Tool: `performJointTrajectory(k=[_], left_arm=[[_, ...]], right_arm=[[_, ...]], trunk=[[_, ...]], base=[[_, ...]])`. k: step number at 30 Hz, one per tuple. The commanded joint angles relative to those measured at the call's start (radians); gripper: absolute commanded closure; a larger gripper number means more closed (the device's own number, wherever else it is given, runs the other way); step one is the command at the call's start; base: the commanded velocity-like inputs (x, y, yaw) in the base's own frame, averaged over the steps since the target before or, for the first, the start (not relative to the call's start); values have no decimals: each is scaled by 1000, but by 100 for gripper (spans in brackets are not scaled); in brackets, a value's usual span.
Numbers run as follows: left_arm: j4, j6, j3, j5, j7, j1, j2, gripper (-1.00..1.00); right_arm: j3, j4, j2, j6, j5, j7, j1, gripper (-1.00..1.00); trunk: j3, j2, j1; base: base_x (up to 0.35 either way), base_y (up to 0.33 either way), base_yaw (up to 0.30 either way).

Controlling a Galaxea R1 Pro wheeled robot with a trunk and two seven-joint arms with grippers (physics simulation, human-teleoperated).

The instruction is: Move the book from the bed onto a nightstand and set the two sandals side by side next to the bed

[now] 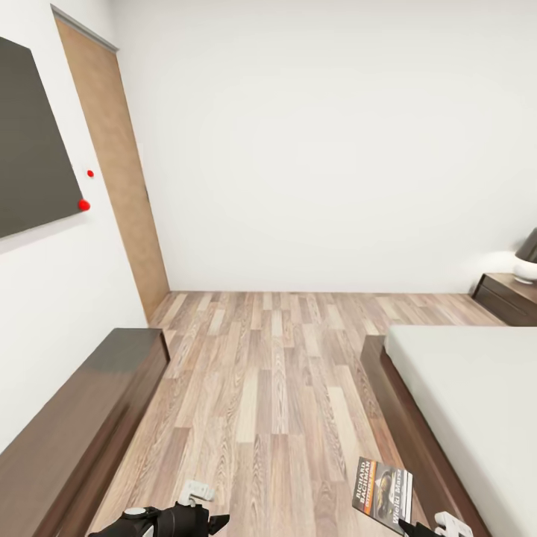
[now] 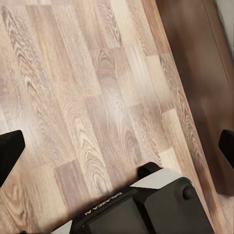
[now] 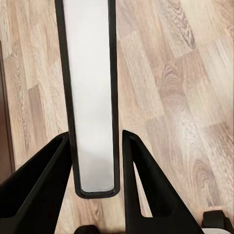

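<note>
The book (image 1: 382, 494), a dark paperback with an orange band and white lettering, hangs low over the plank floor beside the bed's (image 1: 477, 395) dark wooden frame. My right gripper (image 1: 415, 528) is shut on its lower edge. In the right wrist view the book (image 3: 91, 97) stands edge-on, its pale pages squeezed between the two black fingers (image 3: 46, 180) of the right gripper (image 3: 92, 141). My left gripper (image 1: 203, 520) hovers over bare floor, and in its wrist view the left gripper (image 2: 118, 148) is open with nothing in it. A nightstand (image 1: 511, 297) stands at the far right past the bed. The sandals are out of view.
A long low dark brown cabinet (image 1: 82, 425) runs along the left wall under a dark wall panel (image 1: 30, 142). A brown door (image 1: 115, 171) is in the far left corner. A lamp (image 1: 526, 261) sits on the nightstand. Wood floor (image 1: 276, 373) stretches between cabinet and bed.
</note>
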Motion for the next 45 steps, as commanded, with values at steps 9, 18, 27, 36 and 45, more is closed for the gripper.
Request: performJointTrajectory(k=[9, 18, 27, 36, 45], left_arm=[[-1, 0, 3, -9, -4, -1, 0, -100], [-1, 0, 3, -9, -4, 0, 0, -100], [-1, 0, 2, -9, -4, 0, 0, -100], [-1, 0, 2, -9, -4, -1, 0, -100], [-1, 0, 1, -9, -4, -1, 0, -100]], right_arm=[[4, 0, -1, 2, -13, 0, -1, 100], [4, 1, -1, 2, -13, -1, -1, 100], [4, 0, -1, 2, -13, 0, -1, 100], [4, -1, -1, 2, -13, 2, -1, 100], [4, -1, -1, 2, -13, 5, -1, 100]], trunk=[[-2, -2, 1], [-2, -2, 1], [-2, -2, 1], [-2, -2, 1], [-2, -2, 1]], base=[[328, 0, 0], [328, 0, 0], [327, 0, 0], [324, 0, 0], [283, 0, 0]])
